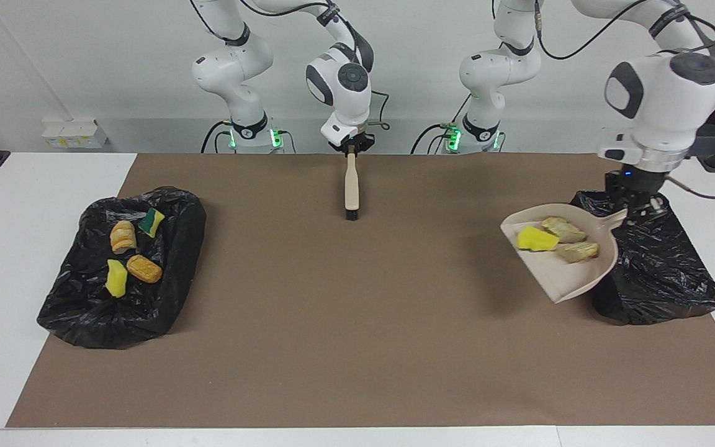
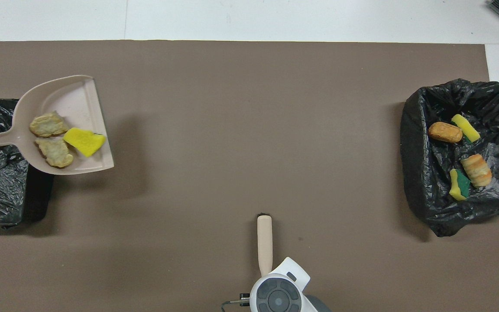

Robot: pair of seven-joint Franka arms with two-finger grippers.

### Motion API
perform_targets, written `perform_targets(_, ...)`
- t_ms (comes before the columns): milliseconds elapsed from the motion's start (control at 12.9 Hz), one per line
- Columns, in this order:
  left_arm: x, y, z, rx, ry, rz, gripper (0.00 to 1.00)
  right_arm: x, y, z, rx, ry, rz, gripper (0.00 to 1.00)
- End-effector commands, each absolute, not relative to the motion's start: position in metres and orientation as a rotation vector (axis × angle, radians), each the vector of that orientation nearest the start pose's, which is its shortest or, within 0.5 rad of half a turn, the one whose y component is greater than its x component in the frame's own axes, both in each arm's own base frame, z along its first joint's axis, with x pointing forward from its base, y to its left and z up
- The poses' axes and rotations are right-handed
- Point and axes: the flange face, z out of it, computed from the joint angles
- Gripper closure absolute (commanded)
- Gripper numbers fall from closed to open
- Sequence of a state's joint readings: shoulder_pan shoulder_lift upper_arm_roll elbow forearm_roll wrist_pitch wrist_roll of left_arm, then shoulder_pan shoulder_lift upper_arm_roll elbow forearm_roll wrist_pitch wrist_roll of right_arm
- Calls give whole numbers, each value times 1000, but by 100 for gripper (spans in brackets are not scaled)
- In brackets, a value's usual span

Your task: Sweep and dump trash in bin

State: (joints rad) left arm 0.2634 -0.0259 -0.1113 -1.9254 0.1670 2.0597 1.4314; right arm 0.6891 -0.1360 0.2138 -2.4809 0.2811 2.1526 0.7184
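A brown mat covers the table, with a black-lined bin at each end. The bin at the left arm's end shows no scraps; the other bin at the right arm's end holds four pieces of trash (two yellow sponge bits with green backing and two tan bread-like chunks). The left gripper is over the rim of its bin, clenched on the handle of the dustpan, which hangs in the air over the mat just beside that bin. Three scraps lie in the pan, one yellow sponge and two tan chunks, just beside the gripper toward the table's middle. The right gripper, near the robots at mid-table, grasps the brush by its handle, bristles down on the mat.
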Motion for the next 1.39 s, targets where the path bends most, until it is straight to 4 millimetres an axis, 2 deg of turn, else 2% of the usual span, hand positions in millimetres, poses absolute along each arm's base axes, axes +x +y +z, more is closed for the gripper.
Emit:
perform_targets(0,539,163,528,-2359,1712,26,100,273,352,322,-3120,-49,376,0)
perform_targets(77,532,190,533,-2378,1659,19,100,287,356,327,-3122,-53,343,0)
perform_targets(154,529,212,539,-2354,1661,32,100,312,349,338,-3121,-21,284,0)
perform_targets(309,524,238,547,-2260,1697,110,100,360,334,365,-3109,44,163,0)
perform_targets(463,525,260,546,-2189,1674,225,100,409,308,395,-3088,89,59,0)
perform_targets(541,528,267,543,-2155,1671,275,100,427,295,410,-3083,85,15,0)
perform_targets(695,531,273,537,-2106,1622,376,100,459,271,439,-3107,88,-118,0)
perform_targets(850,533,265,539,-2022,1615,490,100,488,243,465,-3149,118,-225,0)
perform_targets(1004,535,254,540,-1951,1635,580,100,513,209,506,-3149,199,-256,0)
perform_targets(1081,533,256,544,-1905,1628,646,100,521,192,532,-3156,208,-257,0)
perform_targets(1313,539,238,555,-1771,1625,794,100,530,146,602,-3159,273,-223,0)
